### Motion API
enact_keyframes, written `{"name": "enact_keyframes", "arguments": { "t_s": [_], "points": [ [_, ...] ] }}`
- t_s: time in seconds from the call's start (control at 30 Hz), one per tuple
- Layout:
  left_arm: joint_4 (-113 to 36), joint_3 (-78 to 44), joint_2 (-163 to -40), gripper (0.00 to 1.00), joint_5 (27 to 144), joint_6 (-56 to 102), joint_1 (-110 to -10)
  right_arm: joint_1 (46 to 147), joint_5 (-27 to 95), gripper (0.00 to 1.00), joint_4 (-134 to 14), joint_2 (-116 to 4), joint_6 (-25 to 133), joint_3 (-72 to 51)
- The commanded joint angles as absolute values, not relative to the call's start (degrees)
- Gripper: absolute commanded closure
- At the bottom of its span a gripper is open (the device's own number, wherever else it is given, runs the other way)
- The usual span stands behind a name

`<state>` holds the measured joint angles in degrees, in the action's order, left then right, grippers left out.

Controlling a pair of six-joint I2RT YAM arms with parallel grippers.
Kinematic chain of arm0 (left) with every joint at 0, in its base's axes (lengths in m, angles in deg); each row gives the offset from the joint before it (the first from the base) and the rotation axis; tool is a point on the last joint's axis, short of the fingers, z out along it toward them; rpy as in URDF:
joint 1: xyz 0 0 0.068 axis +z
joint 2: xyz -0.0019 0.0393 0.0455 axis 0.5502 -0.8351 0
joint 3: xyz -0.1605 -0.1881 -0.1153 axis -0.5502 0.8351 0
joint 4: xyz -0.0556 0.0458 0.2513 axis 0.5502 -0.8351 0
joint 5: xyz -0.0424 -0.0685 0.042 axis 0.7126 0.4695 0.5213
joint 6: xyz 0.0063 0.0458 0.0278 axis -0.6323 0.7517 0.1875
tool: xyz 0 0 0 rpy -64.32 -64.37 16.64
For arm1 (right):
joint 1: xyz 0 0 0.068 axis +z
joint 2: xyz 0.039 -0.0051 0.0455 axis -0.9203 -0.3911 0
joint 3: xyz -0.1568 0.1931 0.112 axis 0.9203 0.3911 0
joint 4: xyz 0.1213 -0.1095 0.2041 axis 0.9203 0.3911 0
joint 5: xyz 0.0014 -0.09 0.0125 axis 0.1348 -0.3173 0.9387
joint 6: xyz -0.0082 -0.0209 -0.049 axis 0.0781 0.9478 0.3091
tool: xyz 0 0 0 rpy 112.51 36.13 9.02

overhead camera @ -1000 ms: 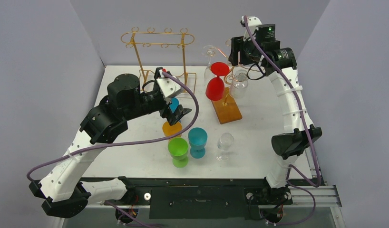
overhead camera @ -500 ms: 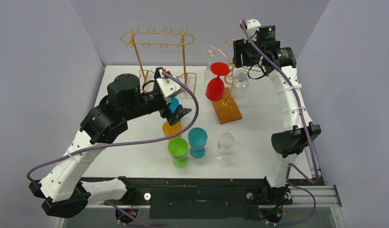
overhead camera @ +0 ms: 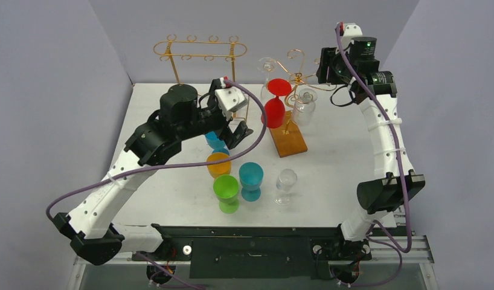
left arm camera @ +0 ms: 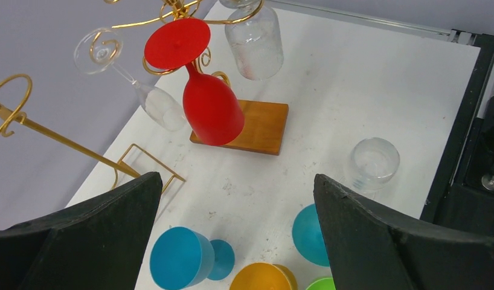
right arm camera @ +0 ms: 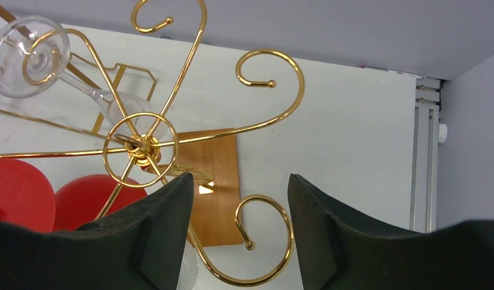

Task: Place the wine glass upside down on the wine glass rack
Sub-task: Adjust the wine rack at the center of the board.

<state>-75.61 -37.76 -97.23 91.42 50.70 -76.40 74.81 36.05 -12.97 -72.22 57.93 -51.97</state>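
A wine glass rack of gold wire (overhead camera: 296,78) stands on a wooden base (overhead camera: 288,142). On it hang upside down a red wine glass (overhead camera: 275,104) (left arm camera: 211,106) and two clear glasses (overhead camera: 267,65) (overhead camera: 304,106). My right gripper (overhead camera: 326,67) (right arm camera: 240,181) is open and empty, high at the rack's right, above a free hook (right arm camera: 266,241). The left gripper (overhead camera: 232,130) (left arm camera: 237,181) is wide open and empty over a blue glass (overhead camera: 215,139) (left arm camera: 184,258) that stands upright.
Orange (overhead camera: 218,164), green (overhead camera: 226,192), teal (overhead camera: 251,179) and clear (overhead camera: 286,185) glasses stand upright on the white table (overhead camera: 329,163). A tall gold rectangular rack (overhead camera: 199,51) stands at the back left. Grey walls close in three sides.
The left arm has swung right and farther out, its open gripper now closer to the rack. The right gripper has drawn back to the right, away from the rack's hooks.
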Motion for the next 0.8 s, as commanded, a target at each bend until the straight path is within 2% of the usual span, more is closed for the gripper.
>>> {"name": "enact_keyframes", "arguments": {
  "t_s": [0.0,0.23,0.4,0.63,0.77],
  "points": [
    [-70.07,-40.84,-101.15,0.06,91.46,47.76,-75.23,73.34,35.17,0.45,-18.12,-70.0,55.2,-51.45],
    [-67.64,-46.85,-108.53,0.08,91.31,46.86,-75.1,68.64,41.12,0.51,-20.11,-68.91,51.7,-46.22],
    [-66.11,-50.28,-111.91,0.09,91.13,45.84,-75.06,65.15,49.08,0.54,-27.57,-65.06,45.02,-37.6],
    [-65.55,-49.95,-113.11,0.11,89.78,44.71,-73.94,63.47,55.39,0.64,-38.54,-60.67,34.76,-25.47],
    [-65.59,-48.88,-112.92,0.11,89.11,44.73,-73.55,63.43,55.38,0.64,-41.08,-59.3,30.9,-22.13]
  ]
}}
